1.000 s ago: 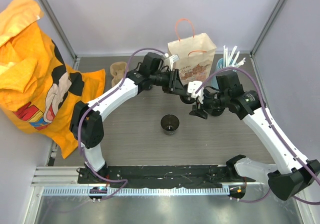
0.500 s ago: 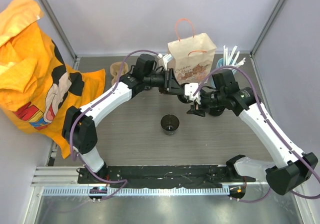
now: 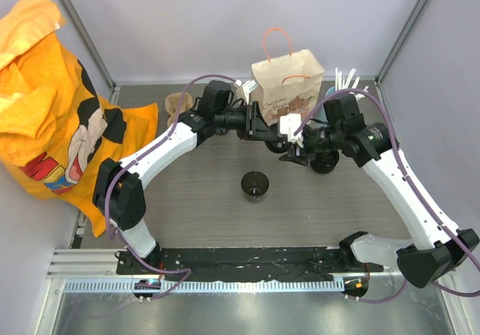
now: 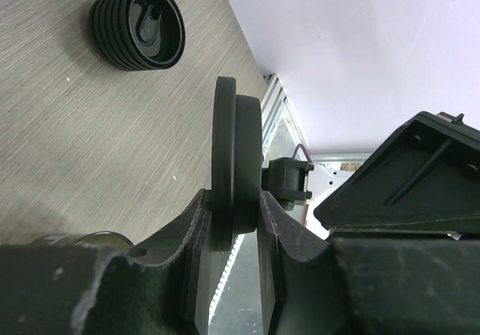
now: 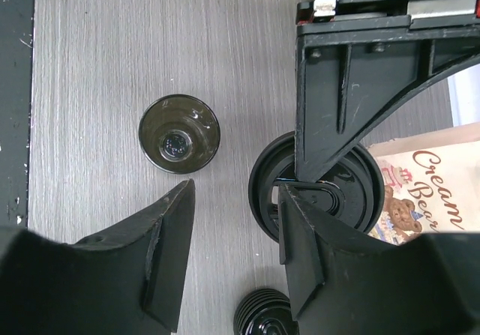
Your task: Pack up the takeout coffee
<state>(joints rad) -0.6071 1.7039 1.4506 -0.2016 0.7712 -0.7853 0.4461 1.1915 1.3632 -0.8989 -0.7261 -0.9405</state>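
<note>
Left tool point(image 4: 234, 215): gripped lid point(image 4: 238, 140) on edge, near bag point(image 3: 289, 88). Right tool point(image 5: 234, 200): gaped open beside it. Cup point(image 3: 255, 186): stood uncapped on worktop point(image 3: 195, 200). Risked lid twisting out of thin-edge pinch at handover.

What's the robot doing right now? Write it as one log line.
left gripper: holds black lid | right gripper: open, empty | black cup: uncovered, on table | paper bag: upright
</note>
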